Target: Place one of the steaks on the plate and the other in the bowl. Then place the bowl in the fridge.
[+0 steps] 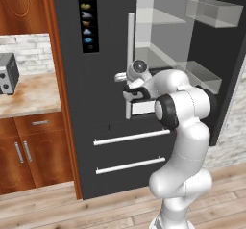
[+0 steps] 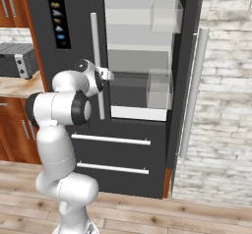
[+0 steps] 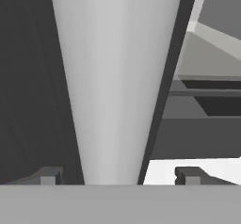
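Left base view: wood floor [image 1: 48, 209], black fridge [image 1: 91, 103] door ajar.

The fridge [image 1: 96, 103] looks matt black, with a smooth brushed-metal bar handle [image 3: 115, 82] and clear glass shelves [image 2: 165, 16]. At nine o'clock, cabinets [image 1: 29, 151] show glossy reddish wood under a speckled stone tabletop [image 1: 33, 95].

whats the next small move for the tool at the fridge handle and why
Probably close the tool on the silver bar handle of the fridge's left door. In the hand view the handle runs up between the two fingertips, which stand apart on either side of it, so the handle is straddled but not clearly gripped.
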